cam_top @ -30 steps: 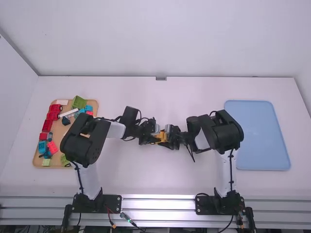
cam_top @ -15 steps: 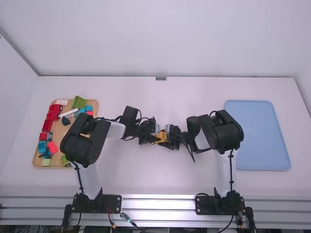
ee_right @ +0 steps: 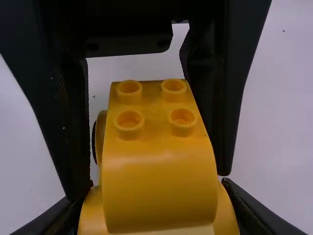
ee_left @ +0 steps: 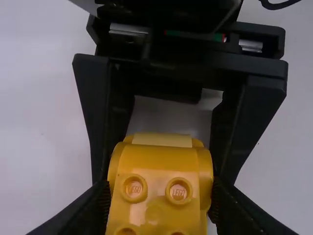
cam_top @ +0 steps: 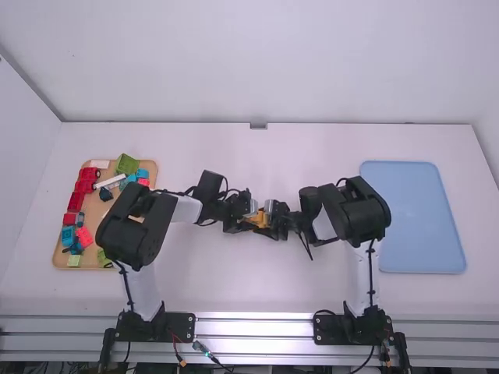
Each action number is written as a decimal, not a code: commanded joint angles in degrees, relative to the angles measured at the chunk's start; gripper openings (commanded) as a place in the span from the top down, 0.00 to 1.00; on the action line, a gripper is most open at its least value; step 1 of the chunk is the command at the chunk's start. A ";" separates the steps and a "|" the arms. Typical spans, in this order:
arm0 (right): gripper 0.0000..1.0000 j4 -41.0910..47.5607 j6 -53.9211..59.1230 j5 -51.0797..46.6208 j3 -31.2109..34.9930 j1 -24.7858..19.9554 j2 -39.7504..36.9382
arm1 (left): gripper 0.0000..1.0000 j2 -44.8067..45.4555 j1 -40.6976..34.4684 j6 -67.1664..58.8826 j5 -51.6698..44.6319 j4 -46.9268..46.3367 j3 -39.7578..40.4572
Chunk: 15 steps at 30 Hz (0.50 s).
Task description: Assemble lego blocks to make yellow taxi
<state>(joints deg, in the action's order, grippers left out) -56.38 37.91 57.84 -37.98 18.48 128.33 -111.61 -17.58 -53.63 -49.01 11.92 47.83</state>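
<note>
Item: wooden tray [cam_top: 95,212], at the left side, its near right part overlapped by the left arm; we count in it red, green, blue and pink blocks [cam_top: 76,202] and one white bar [cam_top: 110,181].
Item: left gripper [cam_top: 250,222], mid-table; in its wrist view we see the left gripper [ee_left: 161,200] opened around the sides of the yellow block build [cam_top: 263,220], studs showing.
Item: right gripper [cam_top: 274,221], facing it, clasping the build.
Item: blue tray [cam_top: 413,218], right, near the table's right edge.
Room: white table [cam_top: 234,280] lies before and behind the grippers, and between right arm and blue tray; metal rail [cam_top: 249,327] along the near edge.
Change: we note slightly less yellow showing at the left fingertips; the left gripper has opened wider, and both arms otherwise match.
</note>
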 commanded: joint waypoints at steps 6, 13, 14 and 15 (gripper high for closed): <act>0.45 1.53 -1.73 -2.45 0.50 0.33 1.01 | 0.36 2.40 0.28 0.26 3.63 -1.07 -1.36; 0.45 1.53 -1.70 -2.45 0.48 0.33 1.01 | 0.33 7.02 4.59 0.22 0.13 -2.78 -1.36; 0.45 1.55 -1.73 -2.43 0.48 0.33 1.01 | 0.32 7.61 5.42 0.20 -0.76 -3.04 -1.36; 0.45 1.55 -1.70 -2.47 0.48 0.33 1.01 | 0.31 8.07 6.10 0.22 -1.62 -3.15 -1.36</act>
<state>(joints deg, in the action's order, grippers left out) -56.34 37.67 57.89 -37.98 18.48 128.33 -106.26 -13.43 -53.58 -47.29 9.21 46.81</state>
